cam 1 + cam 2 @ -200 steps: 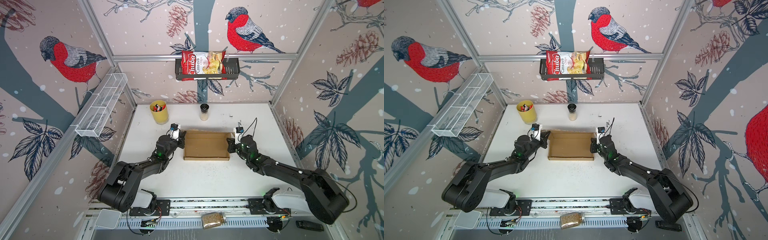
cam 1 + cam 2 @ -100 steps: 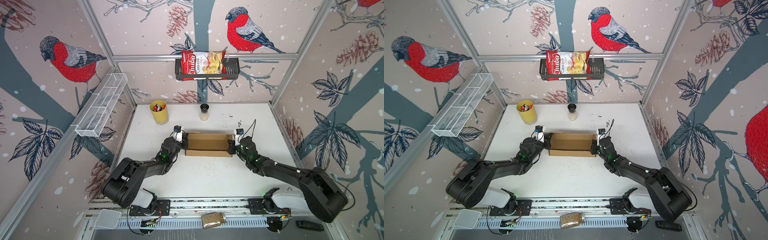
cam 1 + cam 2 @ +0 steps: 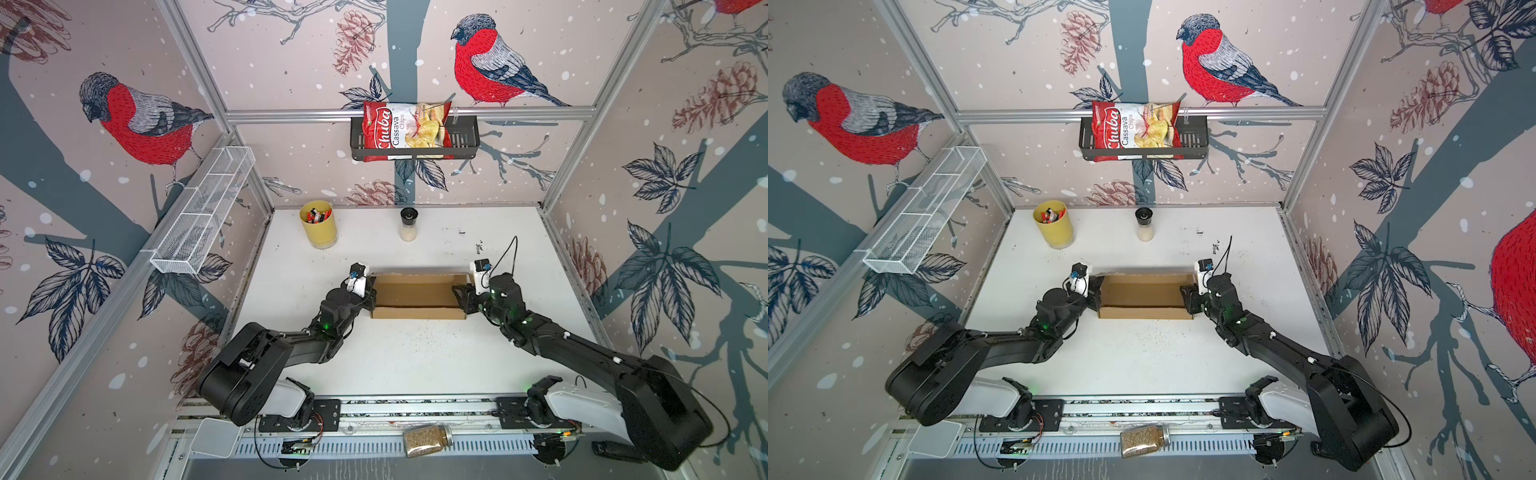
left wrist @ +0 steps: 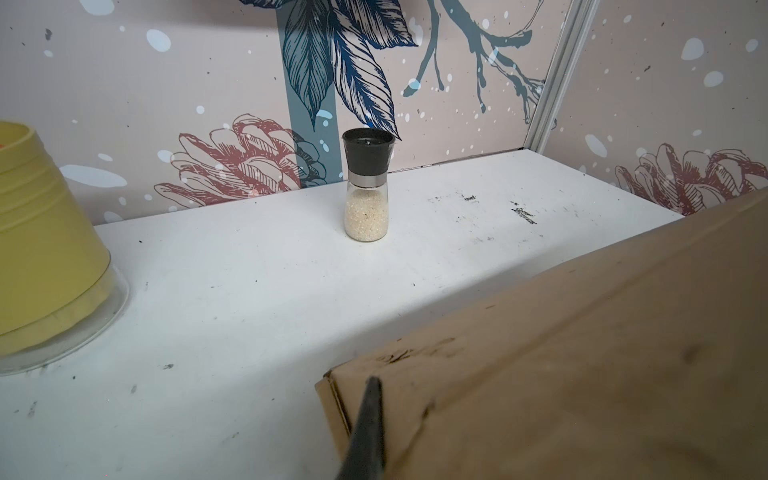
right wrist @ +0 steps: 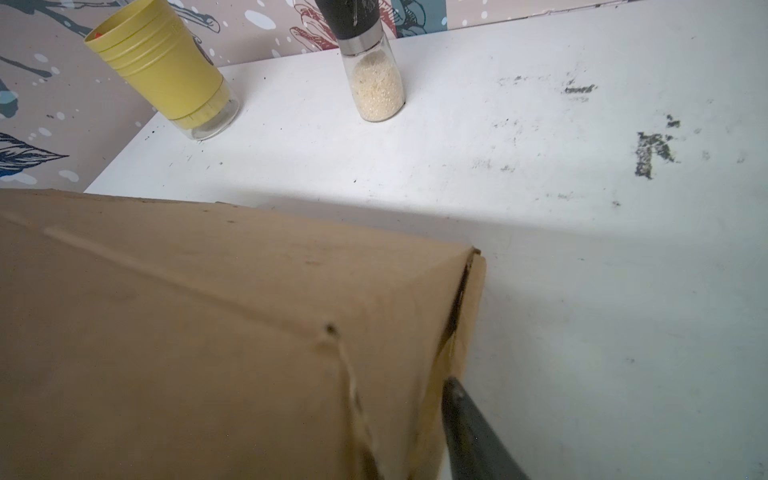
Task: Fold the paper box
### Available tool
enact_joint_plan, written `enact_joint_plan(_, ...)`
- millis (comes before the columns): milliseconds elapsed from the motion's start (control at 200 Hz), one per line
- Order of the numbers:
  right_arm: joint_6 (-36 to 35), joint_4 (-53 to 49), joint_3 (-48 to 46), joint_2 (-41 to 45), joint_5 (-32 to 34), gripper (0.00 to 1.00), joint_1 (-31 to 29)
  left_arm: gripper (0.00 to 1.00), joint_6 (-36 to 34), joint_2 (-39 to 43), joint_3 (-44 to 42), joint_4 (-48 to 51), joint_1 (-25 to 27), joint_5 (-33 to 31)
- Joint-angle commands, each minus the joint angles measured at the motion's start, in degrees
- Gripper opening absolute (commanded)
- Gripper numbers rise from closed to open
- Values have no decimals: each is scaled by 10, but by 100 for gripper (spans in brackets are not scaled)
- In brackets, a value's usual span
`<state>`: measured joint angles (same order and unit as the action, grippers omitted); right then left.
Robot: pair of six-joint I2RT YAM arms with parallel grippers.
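Observation:
The paper box [image 3: 417, 293] [image 3: 1144, 295], plain brown cardboard, sits mid-table as a shallow open tray with a low front wall. My left gripper [image 3: 371, 293] [image 3: 1096, 295] is at its left end, shut on that end wall. In the left wrist view one dark finger [image 4: 368, 424] lies against the cardboard [image 4: 582, 374]; the other is hidden. My right gripper [image 3: 459, 297] [image 3: 1187, 297] is at the right end, jaws parted. Its one visible finger [image 5: 469, 424] stands off-centre beside the end flap of the cardboard [image 5: 208, 332], and the other is hidden behind it.
A yellow cup [image 3: 318, 224] of small items and a glass grinder [image 3: 408, 224] stand near the back wall. A jar of grains [image 3: 428, 436] lies on the front rail. A wire basket [image 3: 203, 212] hangs on the left wall, and a chips bag [image 3: 405, 131] sits in a black rack.
The cardboard showed a broad flat face a second ago and now looks narrower, with an open inside. Both grippers moved slightly toward the front with it. The right jaws have parted.

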<state>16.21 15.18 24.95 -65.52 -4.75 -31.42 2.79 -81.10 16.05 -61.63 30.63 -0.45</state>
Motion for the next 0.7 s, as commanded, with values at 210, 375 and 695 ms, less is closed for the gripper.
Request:
enact_joint_plan(210, 31, -102, 18, 14, -86, 66, 8, 4, -51, -30, -39, -82, 27, -95)
enact_joint_plan(375, 69, -142, 13, 47, -116, 69, 9, 4, -54, -57, -47, -148, 38, -153)
enact_joint_plan(695, 152, -182, -7, 136, -163, 72, 7, 5, -74, -124, -48, -249, 47, -199)
